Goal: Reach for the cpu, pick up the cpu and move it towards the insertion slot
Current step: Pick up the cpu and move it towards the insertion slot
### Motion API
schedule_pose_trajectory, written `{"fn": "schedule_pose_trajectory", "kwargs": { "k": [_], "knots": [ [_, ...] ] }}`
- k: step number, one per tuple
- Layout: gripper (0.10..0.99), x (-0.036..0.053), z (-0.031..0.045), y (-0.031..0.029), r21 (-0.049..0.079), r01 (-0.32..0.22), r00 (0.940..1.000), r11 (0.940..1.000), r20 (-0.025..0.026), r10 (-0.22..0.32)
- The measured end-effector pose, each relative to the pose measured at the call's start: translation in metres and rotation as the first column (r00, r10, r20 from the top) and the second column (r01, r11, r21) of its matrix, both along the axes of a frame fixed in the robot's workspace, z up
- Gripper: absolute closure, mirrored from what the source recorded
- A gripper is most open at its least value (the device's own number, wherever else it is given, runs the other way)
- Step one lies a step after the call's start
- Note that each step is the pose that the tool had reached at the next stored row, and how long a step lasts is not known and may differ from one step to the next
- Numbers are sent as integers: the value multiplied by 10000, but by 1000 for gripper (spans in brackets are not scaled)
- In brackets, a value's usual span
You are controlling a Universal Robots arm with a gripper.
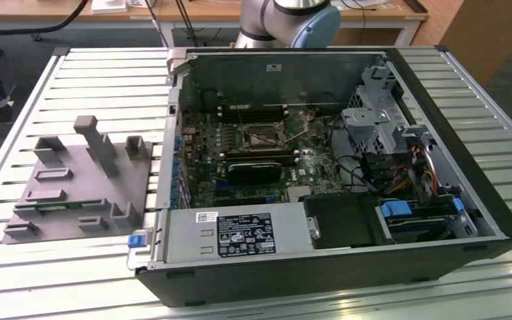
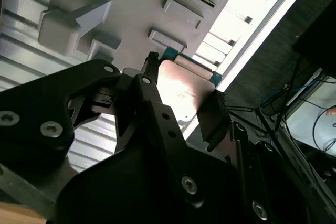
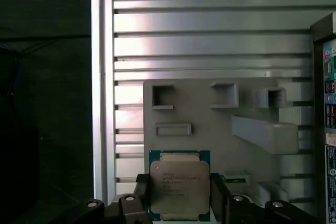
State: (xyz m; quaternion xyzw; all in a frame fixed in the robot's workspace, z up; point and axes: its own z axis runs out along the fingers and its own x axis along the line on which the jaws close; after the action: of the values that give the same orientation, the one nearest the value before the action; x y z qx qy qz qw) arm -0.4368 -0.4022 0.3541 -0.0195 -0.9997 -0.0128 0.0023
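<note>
In the first wrist view the cpu [image 3: 179, 177] is seen pinched at two opposite edges by the gripper [image 3: 179, 190], over the grey fixture plate [image 3: 210, 124] on the slatted table [image 3: 210, 40].

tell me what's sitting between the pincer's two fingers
The cpu. In both wrist views it sits between the two fingers of the pincer, one against each side edge, above the grey fixture plate.
</note>
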Motion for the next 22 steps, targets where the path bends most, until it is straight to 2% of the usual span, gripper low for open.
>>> {"fn": "schedule_pose_trajectory", "kwargs": {
  "k": [4,7,13,22],
  "knots": [
    [541,6,143,0,1,1,10000,10000,1,-1],
    [541,25,211,0,0,7,10000,10000,9,-7],
    [541,107,235,1,1,60,10000,10000,22,-60],
    [541,282,237,1,1,121,9999,9999,22,-121]
  ]
}}
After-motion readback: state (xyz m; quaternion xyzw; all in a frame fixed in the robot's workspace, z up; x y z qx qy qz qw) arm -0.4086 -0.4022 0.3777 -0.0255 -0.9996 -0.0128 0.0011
